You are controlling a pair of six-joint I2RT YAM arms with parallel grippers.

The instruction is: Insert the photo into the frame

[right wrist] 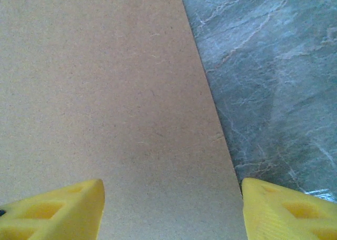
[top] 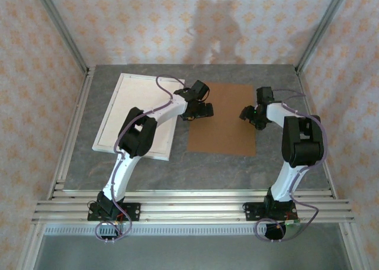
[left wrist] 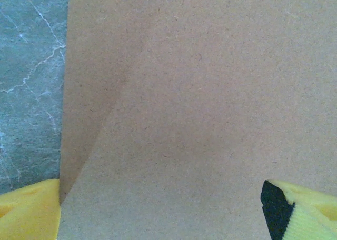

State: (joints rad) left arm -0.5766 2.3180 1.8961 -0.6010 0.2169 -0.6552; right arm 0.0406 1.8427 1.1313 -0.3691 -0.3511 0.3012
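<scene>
The white frame [top: 126, 95] lies flat at the back left of the table, partly crossed by my left arm. The photo, a plain brown board [top: 222, 119], lies flat in the middle of the table. My left gripper [top: 198, 109] hovers open over the board's left edge, its yellow fingers [left wrist: 29, 212] straddling that edge over the brown board [left wrist: 200, 103]. My right gripper [top: 247, 114] hovers open over the board's right edge, with one fingertip [right wrist: 287, 211] over the grey table and the other over the board [right wrist: 105, 92]. Neither gripper holds anything.
The grey marbled table [top: 207, 172] is open in front of the board and frame. Aluminium rails [top: 195, 202] run along the near edge, and patterned walls [top: 177, 21] close in the back and sides.
</scene>
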